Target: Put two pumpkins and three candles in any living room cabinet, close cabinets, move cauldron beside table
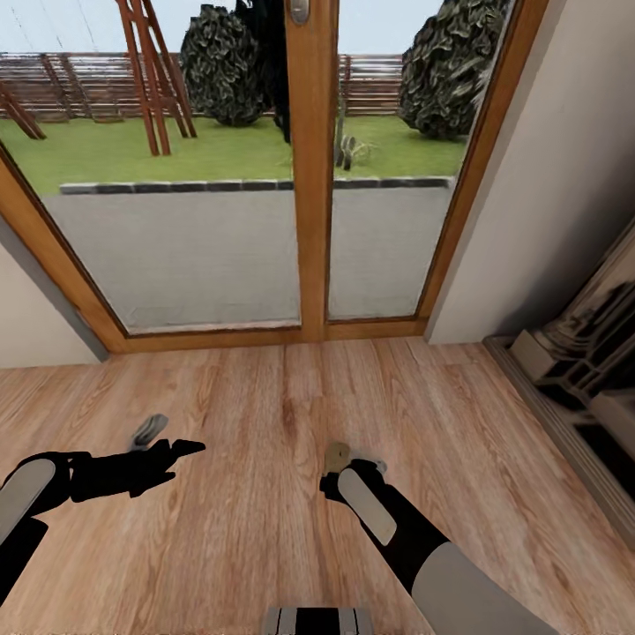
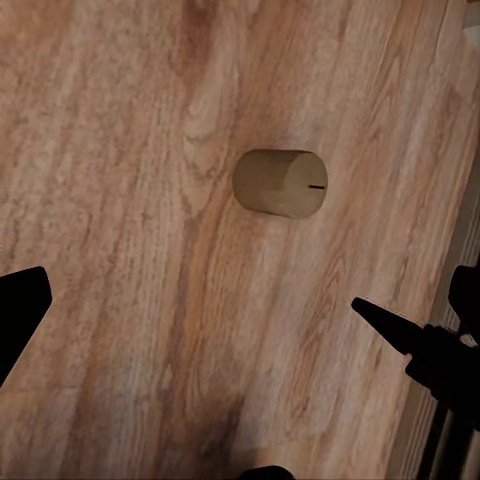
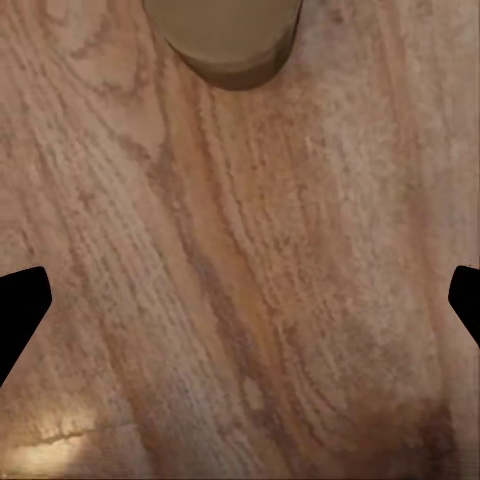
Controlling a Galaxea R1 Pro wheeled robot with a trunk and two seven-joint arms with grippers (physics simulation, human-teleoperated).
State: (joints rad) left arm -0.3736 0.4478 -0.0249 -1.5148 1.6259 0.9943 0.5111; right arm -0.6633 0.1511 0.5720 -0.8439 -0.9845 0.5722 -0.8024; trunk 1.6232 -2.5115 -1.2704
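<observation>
— What's lying on the floor?
— Glossy, grained wood planks are carrying a stubby matte tan candle, standing upright at upper centre in the left wrist view.
— And the fingers?
— Left gripper is gaping wide, empty; right gripper too, the same candle showing at top.

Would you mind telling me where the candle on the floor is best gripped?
Grip the candle across its round side wall, coming straight down from above. It seems to stand upright on the plank floor, flat wick end up, so fingers should straddle the curve.
</observation>
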